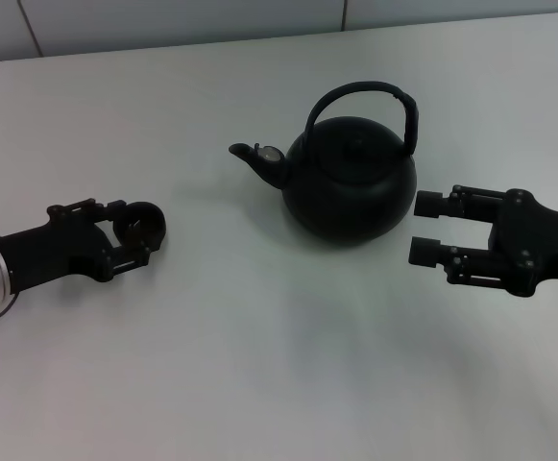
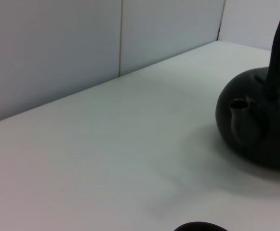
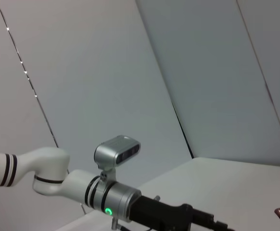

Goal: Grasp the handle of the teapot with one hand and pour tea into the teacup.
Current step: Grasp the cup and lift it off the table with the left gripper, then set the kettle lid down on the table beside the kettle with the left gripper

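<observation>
Beside the round matte black teapot [image 1: 350, 180], the right gripper [image 1: 430, 229] gapes empty; the left gripper [image 1: 134, 230] clasps the small black teacup [image 1: 142, 223].

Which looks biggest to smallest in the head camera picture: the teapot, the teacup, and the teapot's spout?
1. The teapot, by far the largest.
2 and 3. The teacup, at the left gripper, and the spout look about alike; the gripper hides part of the cup, so I won't rank them.

I see a matt black teapot [image 1: 351, 182] with a dull cast-metal look, on a smooth, faintly sheeny white worktop [image 1: 259, 365]; my grippers look matt black plastic.
</observation>
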